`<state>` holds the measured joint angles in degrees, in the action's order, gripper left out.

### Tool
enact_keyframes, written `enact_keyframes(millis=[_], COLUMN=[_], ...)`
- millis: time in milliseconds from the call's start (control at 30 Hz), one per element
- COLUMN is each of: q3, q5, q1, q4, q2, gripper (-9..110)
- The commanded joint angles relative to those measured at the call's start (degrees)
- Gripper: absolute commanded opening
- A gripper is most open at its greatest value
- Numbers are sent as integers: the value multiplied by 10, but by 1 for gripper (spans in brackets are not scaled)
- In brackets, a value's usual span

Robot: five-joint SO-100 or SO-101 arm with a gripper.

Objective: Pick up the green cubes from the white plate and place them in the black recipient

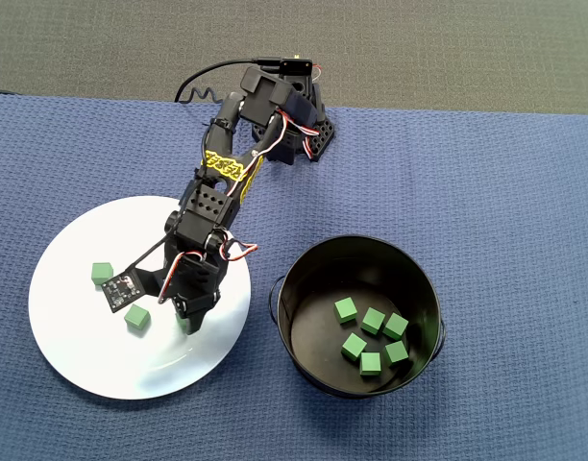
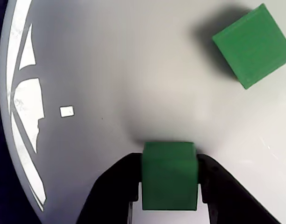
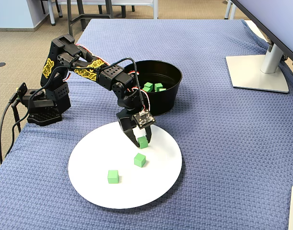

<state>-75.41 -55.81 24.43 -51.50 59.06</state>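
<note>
My gripper (image 2: 169, 159) is shut on a green cube (image 2: 169, 179), which fills the gap between the two black fingers low over the white plate (image 2: 110, 70). In the fixed view the held cube (image 3: 142, 142) sits at the plate's (image 3: 94, 191) far middle; whether it touches the plate I cannot tell. Two more green cubes (image 3: 140, 160) (image 3: 113, 176) lie loose on the plate. From overhead, the gripper (image 1: 184, 321) is over the plate's (image 1: 73, 355) right part, with the loose cubes (image 1: 136, 318) (image 1: 102, 273) to its left. The black recipient (image 1: 294, 288) stands right of the plate and holds several green cubes (image 1: 371, 320).
The arm's base (image 3: 41, 103) and its cable stand at the left edge of the blue cloth in the fixed view. A monitor stand (image 3: 255, 72) is at the far right. The recipient (image 3: 170, 91) stands just behind the plate.
</note>
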Motion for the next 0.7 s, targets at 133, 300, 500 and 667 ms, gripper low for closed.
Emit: enact_keyframes(millis=[133, 300, 500, 667], q3=[-20, -82, -108, -100], q5=[87, 216, 362, 422], q1=[18, 39, 7, -154], q4=[48, 34, -76, -133], q2=[95, 261, 453, 514], gripper=[0, 0, 0, 0])
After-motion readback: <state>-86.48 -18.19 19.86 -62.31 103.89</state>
